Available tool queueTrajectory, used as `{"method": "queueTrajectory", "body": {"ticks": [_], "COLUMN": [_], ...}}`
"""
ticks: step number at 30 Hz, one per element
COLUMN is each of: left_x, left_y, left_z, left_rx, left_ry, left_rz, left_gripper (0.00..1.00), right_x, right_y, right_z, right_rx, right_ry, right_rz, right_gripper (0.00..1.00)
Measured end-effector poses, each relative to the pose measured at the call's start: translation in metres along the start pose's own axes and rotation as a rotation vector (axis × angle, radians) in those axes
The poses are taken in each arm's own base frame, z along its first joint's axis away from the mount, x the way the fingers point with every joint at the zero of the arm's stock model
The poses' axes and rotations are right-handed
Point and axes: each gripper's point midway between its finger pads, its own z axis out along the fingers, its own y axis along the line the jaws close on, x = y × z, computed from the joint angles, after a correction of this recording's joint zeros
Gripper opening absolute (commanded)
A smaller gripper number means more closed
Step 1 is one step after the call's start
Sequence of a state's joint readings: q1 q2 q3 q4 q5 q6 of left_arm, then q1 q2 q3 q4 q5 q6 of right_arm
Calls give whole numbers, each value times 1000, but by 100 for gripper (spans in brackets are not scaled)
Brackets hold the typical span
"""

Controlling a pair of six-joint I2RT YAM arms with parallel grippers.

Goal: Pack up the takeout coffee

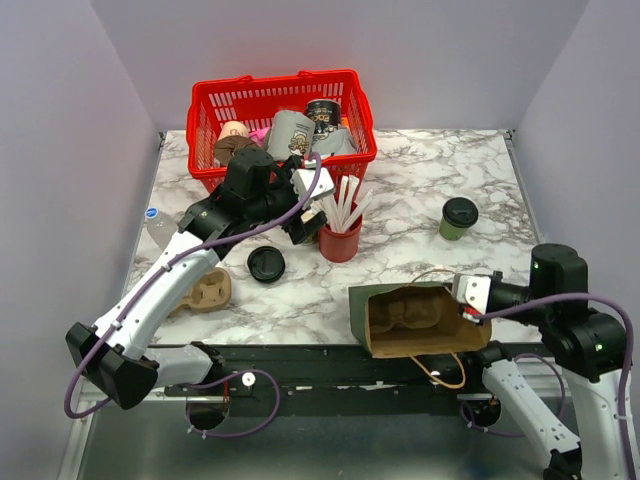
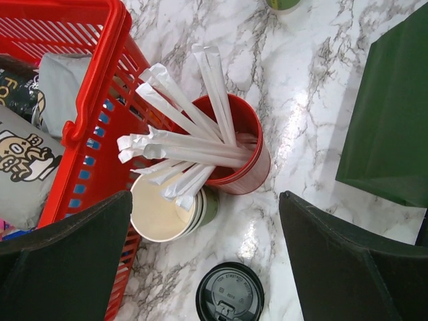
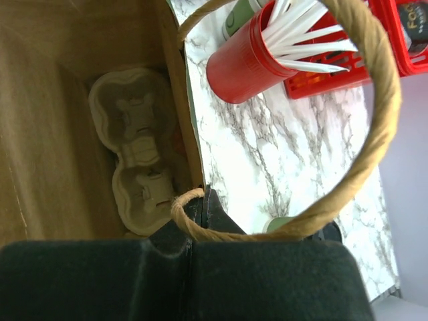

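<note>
Bright, even overhead light casts only soft shadows, white glare gleams on the marble table just beyond the left pincer, and the right pincer shows dark and blurred up close.

The cup, olive-green with its black lid on, stood upright, alone on the right tabletop.

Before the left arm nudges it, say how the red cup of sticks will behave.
The red cup is probably top-heavy: the sticks fan out far beyond its rim to one side, so it may tip that way. It looks light, likely to slide on the glossy marble table. The loose sticks could spill.
</note>
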State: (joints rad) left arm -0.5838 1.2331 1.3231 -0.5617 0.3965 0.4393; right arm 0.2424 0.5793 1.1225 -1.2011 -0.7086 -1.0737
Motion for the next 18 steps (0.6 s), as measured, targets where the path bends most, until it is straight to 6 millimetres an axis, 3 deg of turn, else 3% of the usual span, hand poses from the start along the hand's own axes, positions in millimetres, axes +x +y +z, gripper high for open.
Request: {"method": "queueTrajectory", "body": {"ticks": [6, 15, 18], "left_x": [3, 11, 10], "left_y": [2, 9, 11], "left_z": [6, 21, 21], "left_rx": [-1, 1, -5], "left_ry": [5, 22, 16], "left_rz": [-3, -12, -9], "left_gripper": [98, 98, 98], "right_x": [-5, 18, 22], "right_y": [-3, -64, -68], "right_z": [-6, 15, 19], "right_rx": [57, 151, 155], "right_ry": [-19, 97, 104], "right_rz": [-74, -66, -86], "right_gripper": [1, 1, 1]}}
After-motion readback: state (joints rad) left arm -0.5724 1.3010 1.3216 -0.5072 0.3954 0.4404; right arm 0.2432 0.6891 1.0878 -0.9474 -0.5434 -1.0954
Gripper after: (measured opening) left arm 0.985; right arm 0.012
